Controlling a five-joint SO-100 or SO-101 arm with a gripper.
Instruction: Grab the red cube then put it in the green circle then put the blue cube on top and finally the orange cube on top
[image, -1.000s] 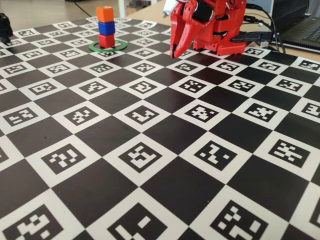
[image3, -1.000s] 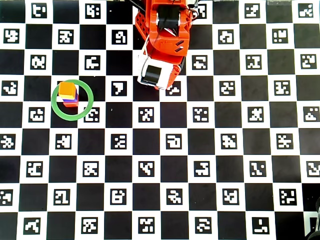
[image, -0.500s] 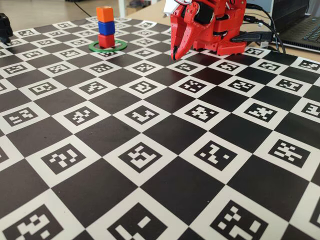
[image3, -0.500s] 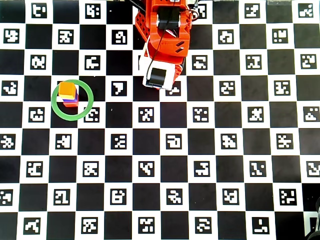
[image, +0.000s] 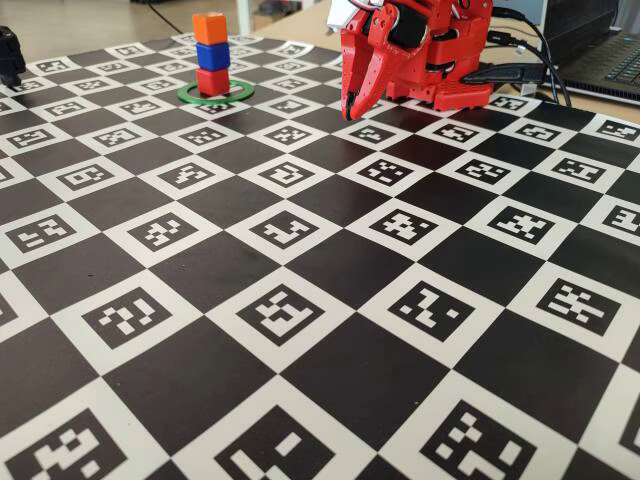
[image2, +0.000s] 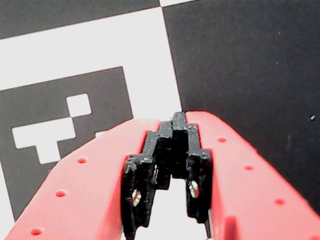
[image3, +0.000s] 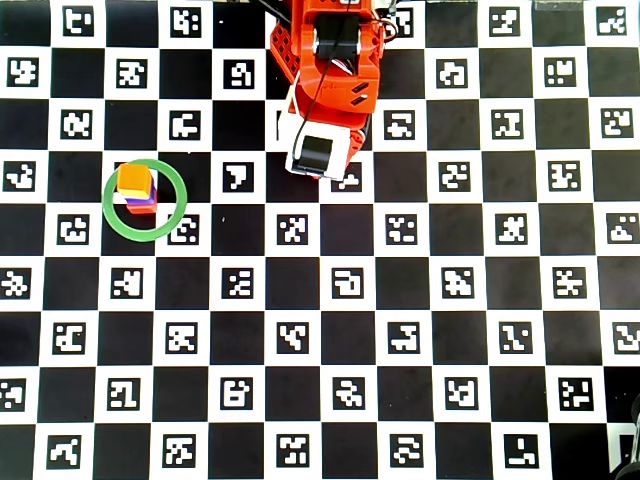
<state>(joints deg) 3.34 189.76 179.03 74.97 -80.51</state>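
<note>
Stack is sitting complete inside the green circle (image: 215, 94): red cube (image: 212, 81) at the bottom, blue cube (image: 212, 56) on it, orange cube (image: 209, 28) on top. Overhead view is showing the orange cube (image3: 134, 180) slightly offset from the layers below, with slivers of blue cube (image3: 141, 202) and red cube (image3: 141, 210) peeking out, all within the green circle (image3: 175, 205).

Claw (image: 349, 107) is hanging well apart from the stack, tips pointing down just over the checkered table (image: 320, 300). In the wrist view the claw (image2: 172, 145) is closed with the fingers meshing, gripping nothing.

Handling judgement: the cubes are looking like small rigid matte plastic, so probably light and stiff, not fragile, with decent grip. If any correction is needed, best hold is probably across two opposite flat side faces, mid-height. The tower is looking tippy; a side nudge would likely topple it.
</note>
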